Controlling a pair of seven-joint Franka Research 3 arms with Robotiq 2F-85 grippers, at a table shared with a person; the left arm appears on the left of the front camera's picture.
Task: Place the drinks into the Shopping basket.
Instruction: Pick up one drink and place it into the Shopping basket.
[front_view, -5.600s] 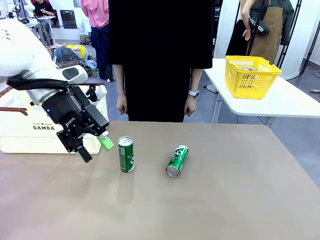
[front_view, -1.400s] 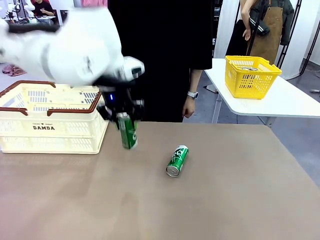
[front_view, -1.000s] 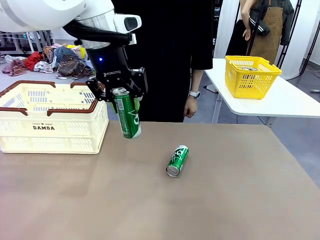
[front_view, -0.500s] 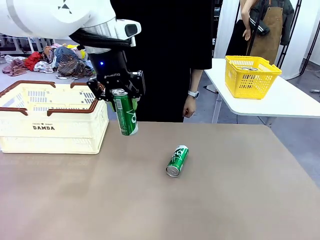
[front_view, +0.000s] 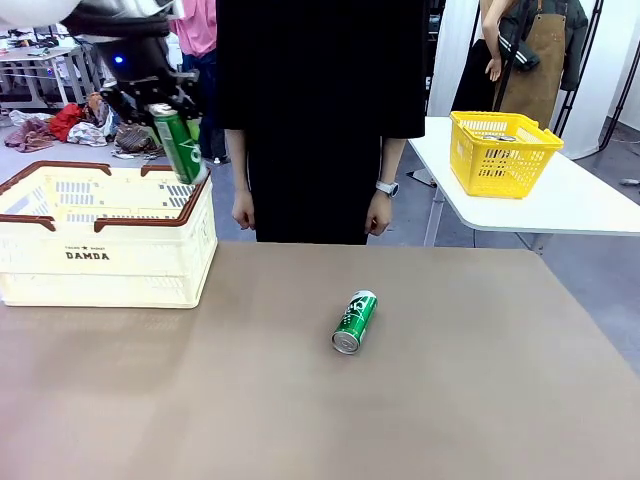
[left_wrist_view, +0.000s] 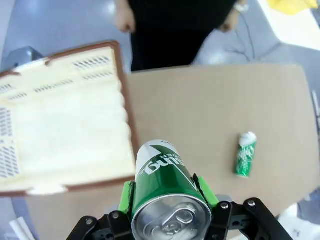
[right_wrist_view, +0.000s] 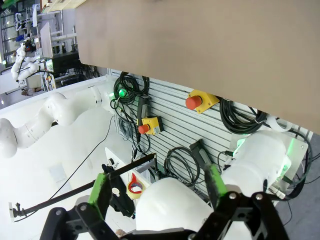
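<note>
Risk, as I judge it: my left end effector grips a tilted can at upper left, just over the basket rim, so releasing now could bounce it out onto the worktop, where a second can lies at centre.

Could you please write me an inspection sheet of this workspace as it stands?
Surface: brown table.
Job's things: held green can tilted above the Shopping basket's right rim; second green can lying mid-table.
Clutter: nothing seen.
Grippers: left gripper shut on the held green can; right gripper open, empty.
Cables: black coils on a slotted panel.
Surroundings: person at far side; yellow basket on white side table.
</note>
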